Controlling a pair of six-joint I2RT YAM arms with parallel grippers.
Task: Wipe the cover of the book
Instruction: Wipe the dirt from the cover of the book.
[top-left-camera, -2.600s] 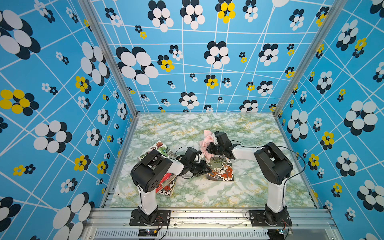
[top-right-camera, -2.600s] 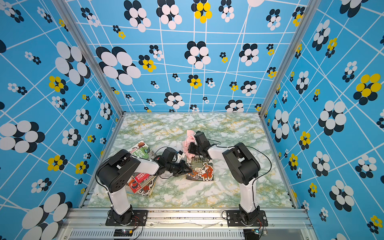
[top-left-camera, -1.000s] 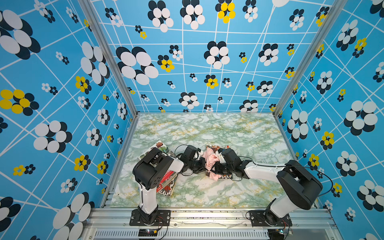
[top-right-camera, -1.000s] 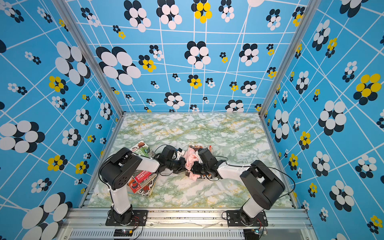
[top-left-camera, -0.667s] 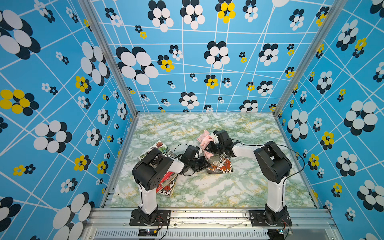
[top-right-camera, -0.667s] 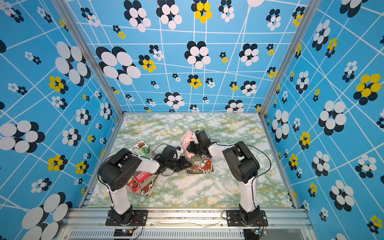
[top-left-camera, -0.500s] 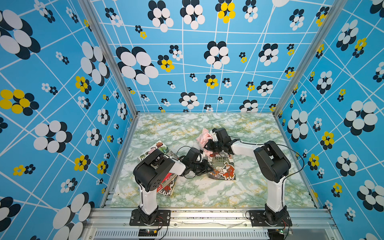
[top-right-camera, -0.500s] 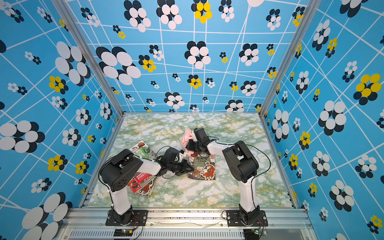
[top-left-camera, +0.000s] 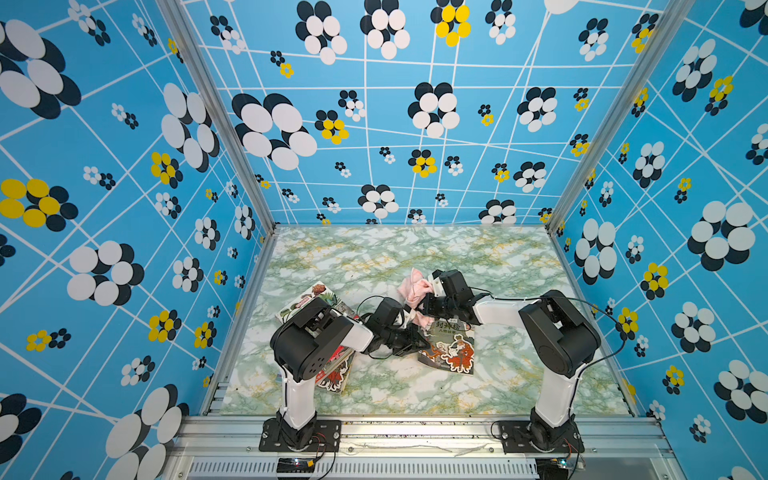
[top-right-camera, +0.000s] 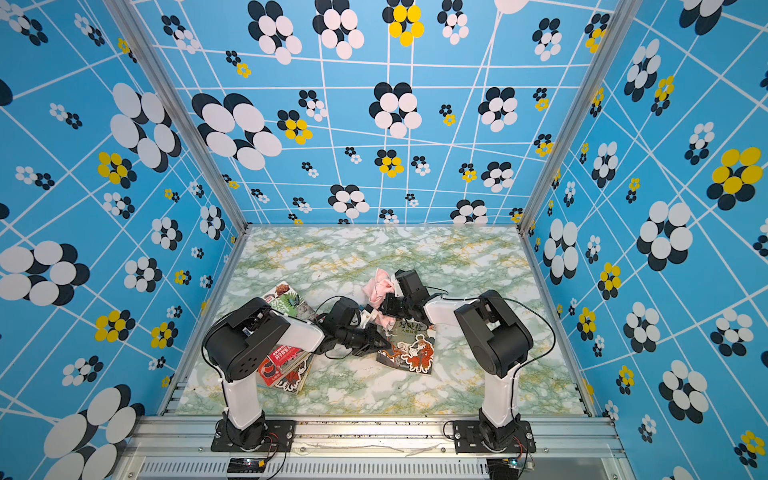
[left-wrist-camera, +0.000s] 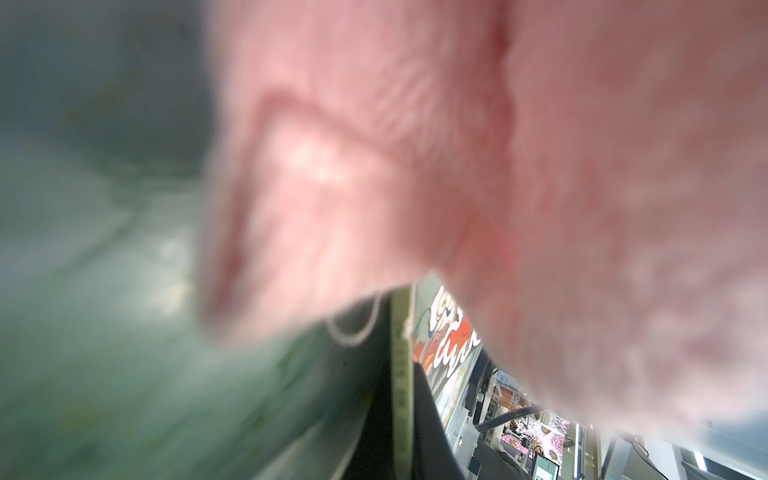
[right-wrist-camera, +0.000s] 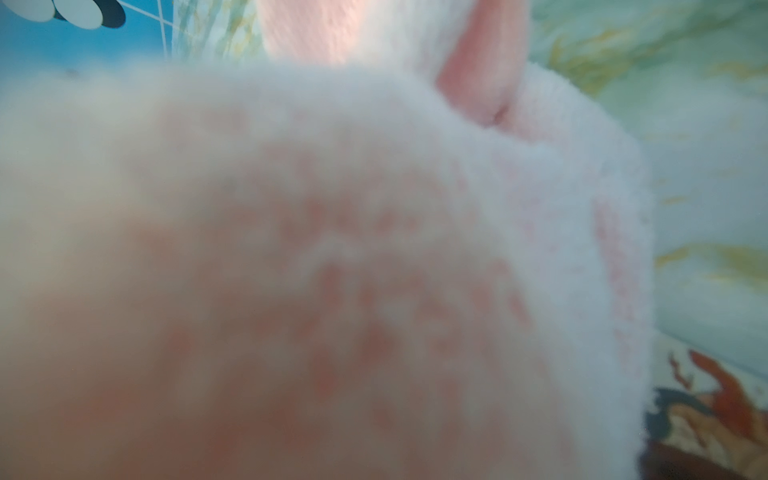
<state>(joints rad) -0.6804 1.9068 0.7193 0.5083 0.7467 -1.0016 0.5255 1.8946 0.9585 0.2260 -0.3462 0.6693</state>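
Observation:
The book (top-left-camera: 451, 349) (top-right-camera: 409, 347), with a dark cover and a red and orange figure, lies flat near the table's middle. My left gripper (top-left-camera: 420, 343) (top-right-camera: 384, 343) is shut on the book's left edge, and the thin edge (left-wrist-camera: 401, 374) shows between its dark fingers (left-wrist-camera: 428, 415). My right gripper (top-left-camera: 428, 305) (top-right-camera: 390, 306) is shut on a pink cloth (top-left-camera: 414, 290) (top-right-camera: 377, 290) at the book's far edge. The cloth (right-wrist-camera: 332, 249) fills the right wrist view and hides the jaws. A corner of the book (right-wrist-camera: 706, 407) shows beside it.
A plant-cover book (top-left-camera: 316, 296) and a pile of red books (top-left-camera: 336, 374) lie at the left, partly under my left arm. Blue flowered walls (top-left-camera: 124, 249) enclose the marble table (top-left-camera: 374, 257) on three sides. Thin black cables (top-left-camera: 374, 301) loop near both wrists.
A second ago my right arm reached low with the cloth over the book's cover. It has since drawn back with the cloth to the book's far edge. My left gripper stays at the book's left edge.

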